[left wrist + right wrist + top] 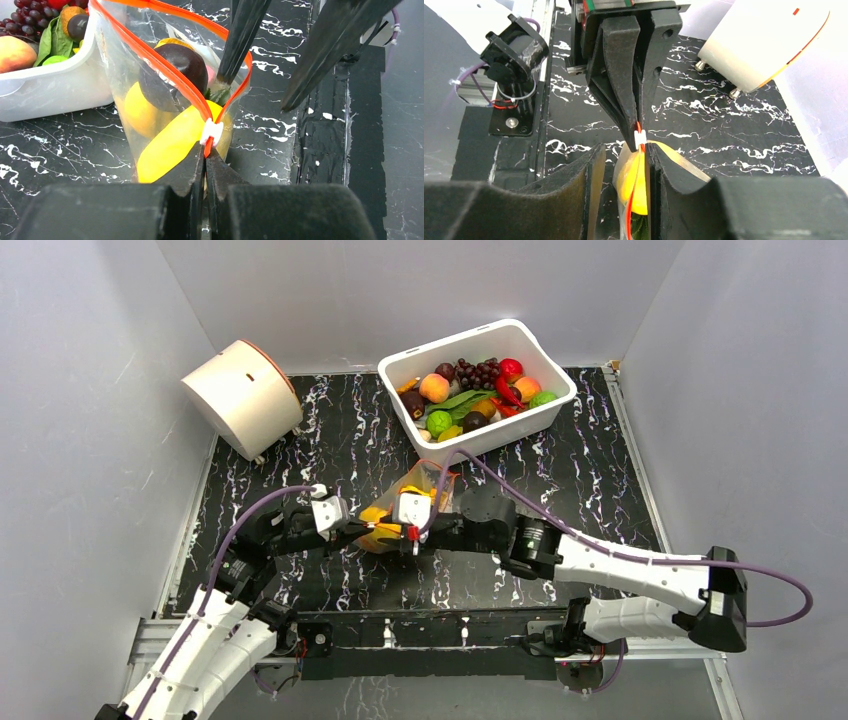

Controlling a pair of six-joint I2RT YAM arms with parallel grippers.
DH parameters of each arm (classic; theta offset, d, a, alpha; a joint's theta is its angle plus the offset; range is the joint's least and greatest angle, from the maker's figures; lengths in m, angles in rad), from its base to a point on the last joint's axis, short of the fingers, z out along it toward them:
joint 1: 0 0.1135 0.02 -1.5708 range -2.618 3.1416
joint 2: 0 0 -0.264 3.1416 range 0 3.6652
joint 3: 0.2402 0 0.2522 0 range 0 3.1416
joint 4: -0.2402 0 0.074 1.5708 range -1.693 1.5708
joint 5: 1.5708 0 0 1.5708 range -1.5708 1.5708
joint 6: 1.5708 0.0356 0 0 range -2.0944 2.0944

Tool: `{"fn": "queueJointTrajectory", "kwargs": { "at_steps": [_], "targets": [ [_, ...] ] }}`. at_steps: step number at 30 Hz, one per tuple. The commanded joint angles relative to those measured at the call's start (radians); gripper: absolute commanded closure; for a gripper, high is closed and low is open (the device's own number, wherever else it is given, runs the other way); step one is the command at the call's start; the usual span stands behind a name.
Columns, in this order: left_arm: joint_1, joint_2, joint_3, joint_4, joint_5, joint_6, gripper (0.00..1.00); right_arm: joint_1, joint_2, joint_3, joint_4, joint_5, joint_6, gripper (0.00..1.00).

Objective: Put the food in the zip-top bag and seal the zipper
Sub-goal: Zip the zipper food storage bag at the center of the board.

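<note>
The zip-top bag (418, 498) stands mid-table, its mouth spread wide beyond the white slider (212, 131). Inside show a dark purple fruit (182, 65), yellow fruit (167, 145) and green leaves (639, 225). My left gripper (206, 152) is shut on the zipper (165, 70) at its end, just below the slider. My right gripper (624, 150) faces it from the other side, open. Its fingers (240, 40) stand on either side of the zipper strip near the slider, and one pad lies against the strip.
A white bin (540, 410) with several toy fruits and vegetables stands at the back right, close behind the bag. A white cylindrical device (245, 398) lies tilted at the back left. Grey walls close in on both sides.
</note>
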Motion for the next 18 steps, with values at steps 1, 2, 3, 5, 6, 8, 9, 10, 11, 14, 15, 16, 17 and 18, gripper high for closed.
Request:
{"fn": "queueJointTrajectory", "kwargs": {
  "at_steps": [1,2,3,5,6,8,9,10,11,14,15,16,17,18],
  "targets": [
    [-0.004,-0.019,-0.008,0.055,0.054,-0.006,1.0,0.001,0.043,0.065,0.046,-0.033,-0.061,0.66],
    [-0.004,-0.019,-0.009,0.056,0.055,-0.007,1.0,0.001,0.054,0.071,0.048,-0.033,-0.068,0.66],
    [-0.004,-0.021,-0.01,0.057,0.057,-0.01,1.0,0.001,0.066,0.077,0.047,-0.031,-0.075,0.66],
    [-0.004,-0.026,-0.013,0.059,0.057,-0.014,1.0,0.001,0.089,0.088,0.045,-0.029,-0.084,0.66],
    [-0.004,-0.028,-0.014,0.06,0.057,-0.015,1.0,0.001,0.096,0.091,0.045,-0.027,-0.089,0.65],
    [-0.004,-0.033,-0.013,0.058,0.058,-0.017,1.0,0.001,0.108,0.092,0.053,-0.02,-0.095,0.65],
    [-0.004,-0.034,-0.013,0.057,0.058,-0.017,1.0,0.001,0.112,0.093,0.057,-0.015,-0.098,0.65],
    [-0.004,-0.035,-0.013,0.055,0.058,-0.016,1.0,0.001,0.116,0.093,0.061,-0.012,-0.101,0.64],
    [-0.004,-0.036,-0.013,0.054,0.058,-0.013,1.0,0.001,0.118,0.095,0.062,-0.008,-0.104,0.64],
    [-0.004,-0.035,-0.011,0.049,0.059,-0.01,1.0,0.001,0.123,0.098,0.062,-0.005,-0.11,0.63],
    [-0.004,-0.034,-0.01,0.049,0.06,-0.008,1.0,0.001,0.126,0.101,0.061,-0.006,-0.113,0.62],
    [-0.004,-0.034,-0.01,0.049,0.061,-0.008,1.0,0.001,0.128,0.102,0.06,-0.005,-0.117,0.62],
    [-0.004,-0.033,-0.009,0.047,0.062,-0.006,1.0,0.001,0.132,0.103,0.059,-0.004,-0.121,0.61],
    [-0.004,-0.032,-0.01,0.047,0.063,-0.006,1.0,0.0,0.135,0.104,0.057,0.001,-0.126,0.6]
  ]
}}
